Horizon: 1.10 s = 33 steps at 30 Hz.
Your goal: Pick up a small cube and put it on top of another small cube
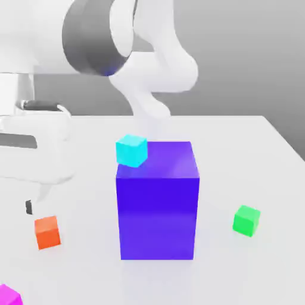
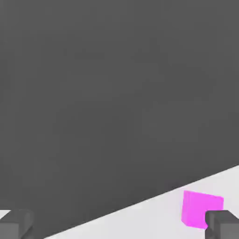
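The small cube (image 1: 8,296), bright magenta, lies on the white table at the near corner on the exterior view's left; in the hand view the small cube (image 2: 200,208) sits close to one dark fingertip (image 2: 223,225). The other small cube (image 1: 246,220), bright green, rests on the table on the exterior view's right, far from the hand. My gripper (image 2: 119,226) is open, its fingers wide apart with nothing between them. The white hand (image 1: 36,149) hovers on the exterior view's left, above and behind the magenta cube.
A big blue-violet block (image 1: 158,199) stands mid-table between the two cubes. A cyan cube (image 1: 131,150) shows at its upper left corner; whether it is on or behind the block is unclear. An orange cube (image 1: 47,232) lies below the hand. The table's edge (image 1: 286,140) runs along the exterior view's right.
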Tool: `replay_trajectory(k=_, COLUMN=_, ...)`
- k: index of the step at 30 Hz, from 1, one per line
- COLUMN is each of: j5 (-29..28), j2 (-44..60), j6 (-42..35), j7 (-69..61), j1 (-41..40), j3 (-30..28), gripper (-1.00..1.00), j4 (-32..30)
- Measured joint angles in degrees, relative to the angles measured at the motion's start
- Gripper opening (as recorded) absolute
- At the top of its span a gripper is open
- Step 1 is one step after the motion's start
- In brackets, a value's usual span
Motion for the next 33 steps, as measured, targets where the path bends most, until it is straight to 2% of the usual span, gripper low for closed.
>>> replay_trajectory(k=8, j5=2.3, j2=16.6, j6=3.5, j7=-1.5, j1=-4.6, j3=-1.4, gripper=0.0, j4=2.7)
replay_trajectory(k=12, j5=4.6, j2=24.9, j6=8.8, j7=-3.1, j1=-6.8, j3=0.6, gripper=0.0, j4=4.6)
replay_trajectory(k=13, j5=5.0, j2=26.1, j6=9.7, j7=-3.3, j1=-7.1, j3=1.0, gripper=-1.0, j4=4.9)
replay_trajectory(k=19, j5=5.3, j2=26.7, j6=10.1, j7=-3.6, j1=-7.2, j3=1.1, gripper=-1.0, j4=5.0)
replay_trajectory(k=24, j5=2.7, j2=18.9, j6=4.6, j7=-1.9, j1=-5.1, j3=-1.0, gripper=-1.0, j4=2.8)
replay_trajectory(k=33, j5=-1.4, j2=5.4, j6=6.3, j7=-2.7, j1=8.0, j3=8.4, gripper=-1.0, j4=-11.9)
